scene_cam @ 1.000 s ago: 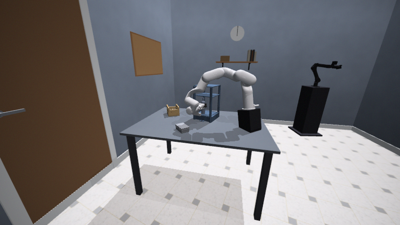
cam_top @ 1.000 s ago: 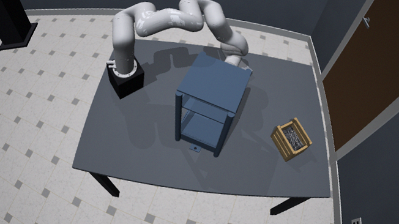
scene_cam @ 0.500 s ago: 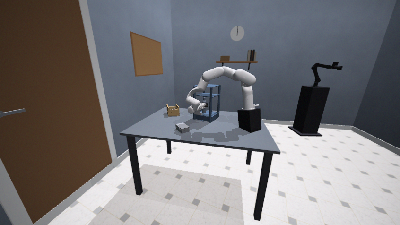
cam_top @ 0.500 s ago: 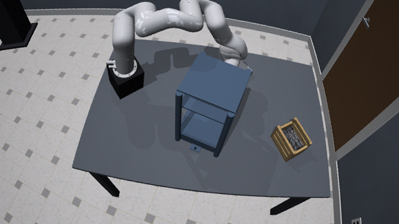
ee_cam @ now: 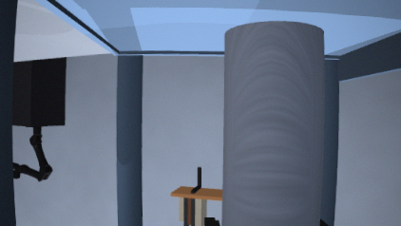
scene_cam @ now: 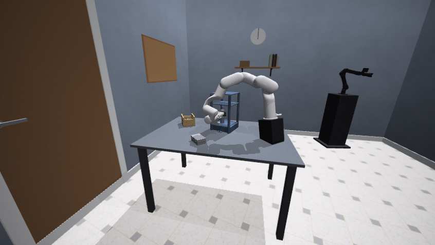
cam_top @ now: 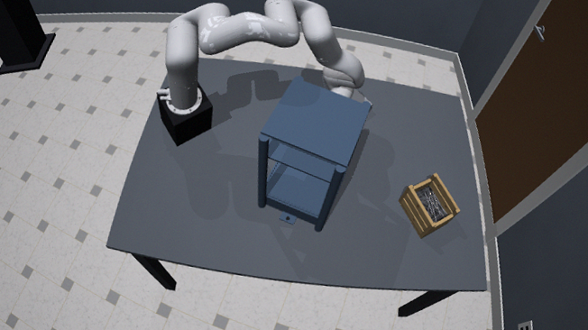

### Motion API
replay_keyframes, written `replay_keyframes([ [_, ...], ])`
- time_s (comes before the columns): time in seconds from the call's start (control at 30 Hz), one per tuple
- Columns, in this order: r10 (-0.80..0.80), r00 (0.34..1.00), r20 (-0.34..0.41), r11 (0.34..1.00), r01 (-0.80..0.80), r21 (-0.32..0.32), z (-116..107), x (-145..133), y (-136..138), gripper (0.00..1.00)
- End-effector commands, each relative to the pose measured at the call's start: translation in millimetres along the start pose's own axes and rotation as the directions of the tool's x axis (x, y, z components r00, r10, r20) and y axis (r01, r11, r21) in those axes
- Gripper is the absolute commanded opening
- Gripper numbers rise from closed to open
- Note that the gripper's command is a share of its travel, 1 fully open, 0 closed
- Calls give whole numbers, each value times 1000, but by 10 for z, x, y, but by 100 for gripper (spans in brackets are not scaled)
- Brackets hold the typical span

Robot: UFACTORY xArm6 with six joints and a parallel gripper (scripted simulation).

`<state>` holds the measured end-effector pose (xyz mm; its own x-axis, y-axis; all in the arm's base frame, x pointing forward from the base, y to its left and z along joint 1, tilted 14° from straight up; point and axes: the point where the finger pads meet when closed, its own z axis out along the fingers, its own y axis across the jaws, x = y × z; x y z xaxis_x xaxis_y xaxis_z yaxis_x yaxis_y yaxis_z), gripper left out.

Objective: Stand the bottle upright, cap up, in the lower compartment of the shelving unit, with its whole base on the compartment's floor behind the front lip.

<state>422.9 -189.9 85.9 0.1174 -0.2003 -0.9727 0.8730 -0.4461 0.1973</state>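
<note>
The grey bottle (ee_cam: 273, 128) (scene_cam: 222, 118) fills the right half of the wrist view, upright and close to the camera. My gripper (scene_cam: 222, 115) is shut on it; the fingers themselves do not show in the wrist view. The blue shelving unit (cam_top: 318, 119) (scene_cam: 238, 106) stands mid-table. In the exterior view my gripper reaches into its lower compartment from the open side. In the wrist view the lower compartment's floor shows at the top and a rear post (ee_cam: 129, 138) stands left of the bottle. Whether the bottle's base touches the floor is hidden. The unit hides the gripper in the top view.
A wooden crate (cam_top: 429, 203) (scene_cam: 187, 119) with metal parts sits at the table's right. A small grey box (scene_cam: 198, 138) lies on the table near the arm's side of the unit. The black robot base (cam_top: 184, 117) (scene_cam: 271, 130) stands at the left of the table.
</note>
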Motion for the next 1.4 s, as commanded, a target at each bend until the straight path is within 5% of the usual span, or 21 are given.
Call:
replay_keyframes([
  [0.0,3,1000,-1,1000,-3,0,-5,-13,9,0],
  [0.87,3,1000,-1,1000,-3,0,-2,-10,19,0],
  [1.37,3,1000,-1,1000,-3,0,-2,213,20,0],
])
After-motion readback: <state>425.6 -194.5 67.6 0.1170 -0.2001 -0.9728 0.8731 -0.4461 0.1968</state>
